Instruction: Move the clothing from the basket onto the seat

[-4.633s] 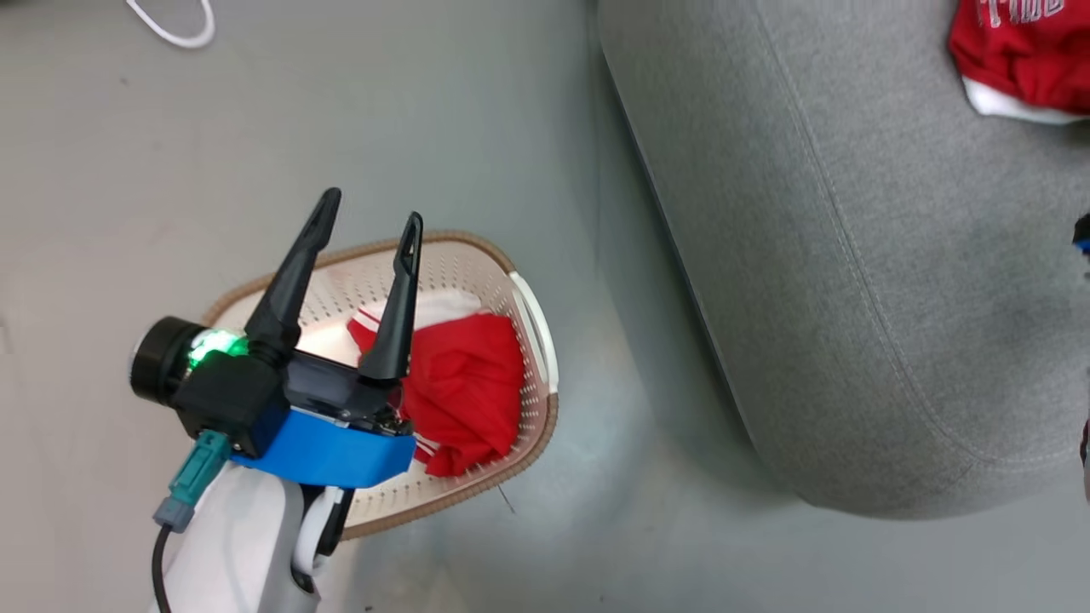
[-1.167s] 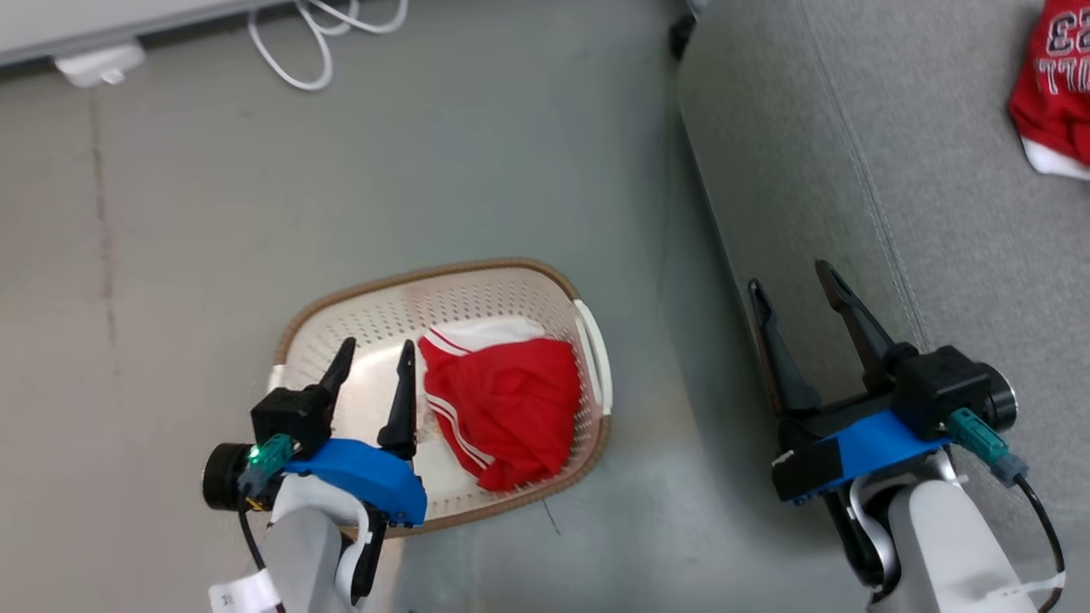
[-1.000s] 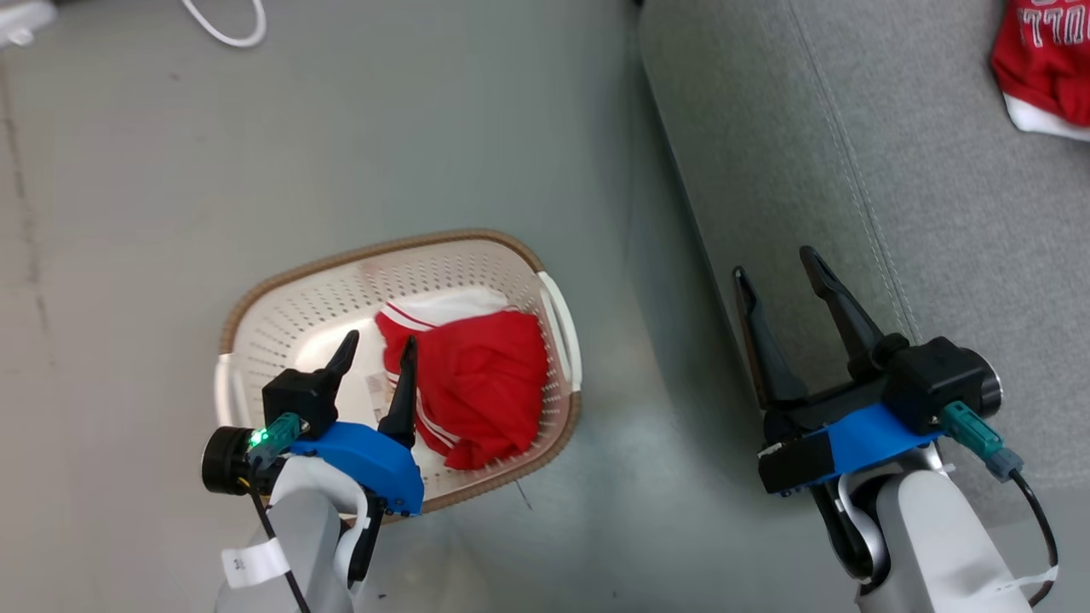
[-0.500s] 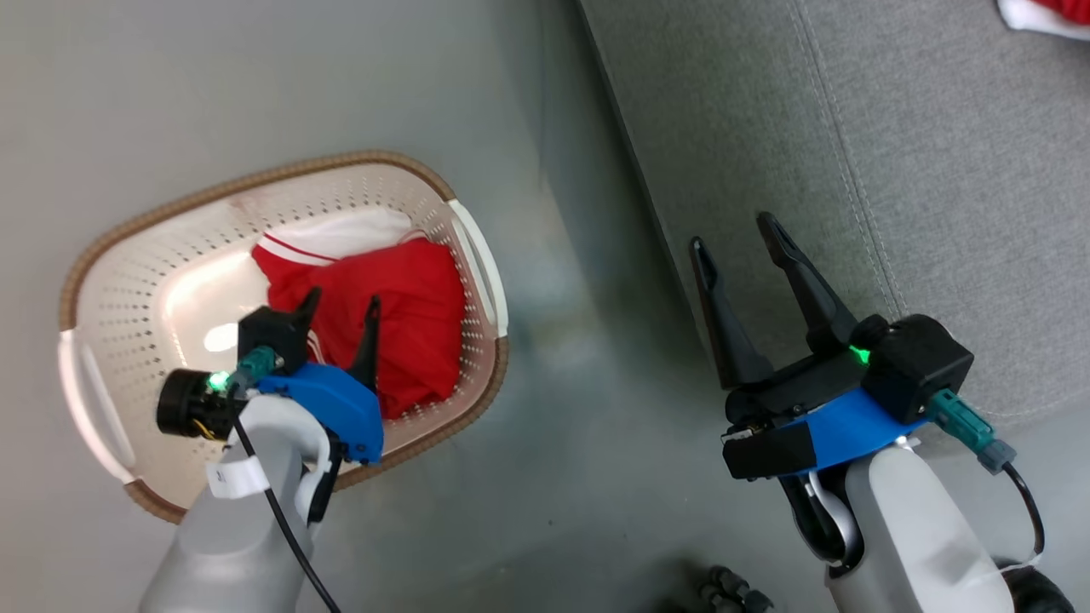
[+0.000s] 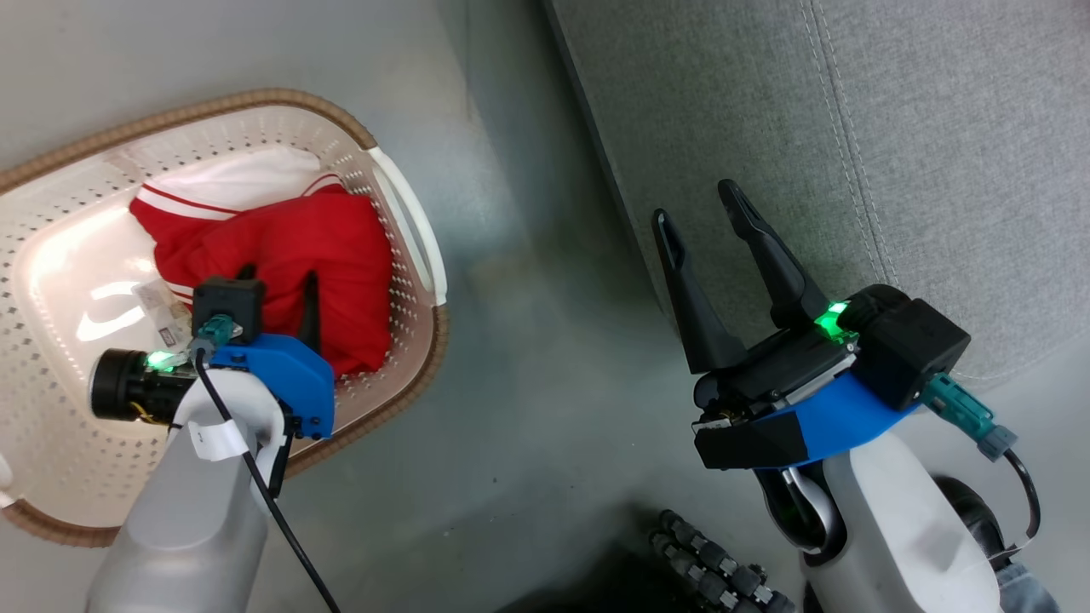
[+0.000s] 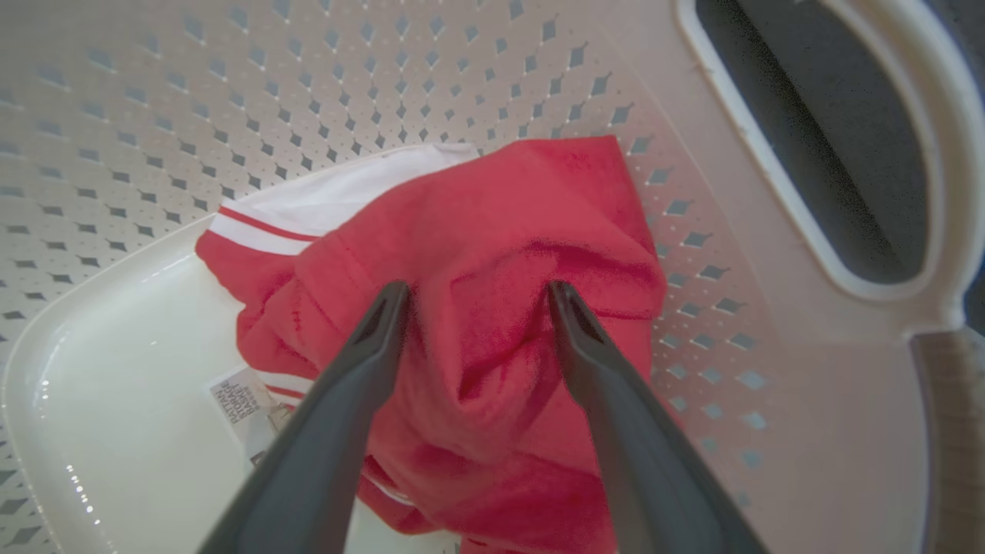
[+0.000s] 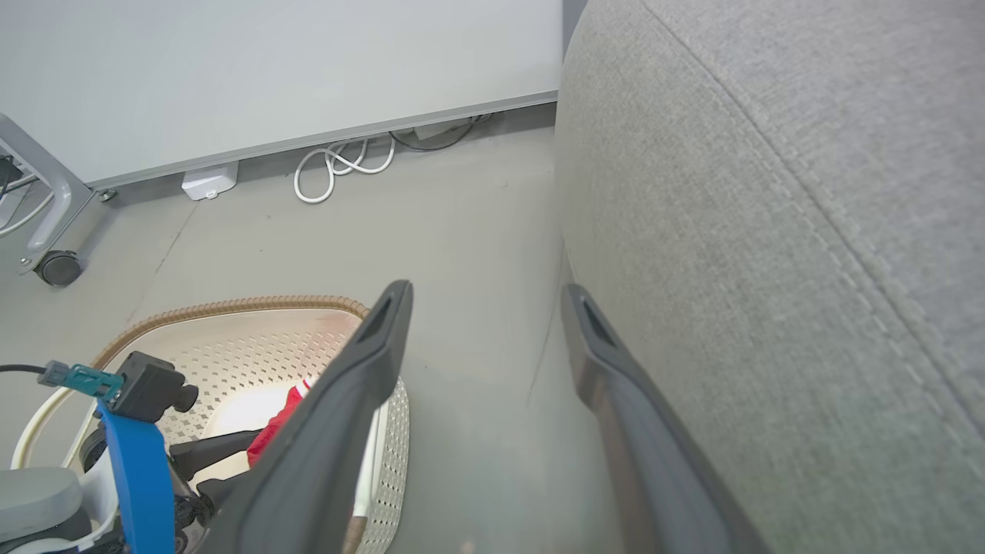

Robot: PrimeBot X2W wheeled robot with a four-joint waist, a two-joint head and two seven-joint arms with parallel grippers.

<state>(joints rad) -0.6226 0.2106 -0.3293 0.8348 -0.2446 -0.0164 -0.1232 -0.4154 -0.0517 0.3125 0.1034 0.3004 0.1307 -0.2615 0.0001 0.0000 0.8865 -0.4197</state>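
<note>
Left hand dropping deeper into basket over last second, fingers spread wide, now straddling fold of red garment (nothing pinched yet). Garment lying in basket, so pickup looking close. Right hand hanging open beside seat.

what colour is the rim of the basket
Brown, with a woven look. The basket rim shows best in the head view.

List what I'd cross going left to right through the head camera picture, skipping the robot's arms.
First the basket → red garment → white basket handle → bare floor → grey sofa cushion.
</note>
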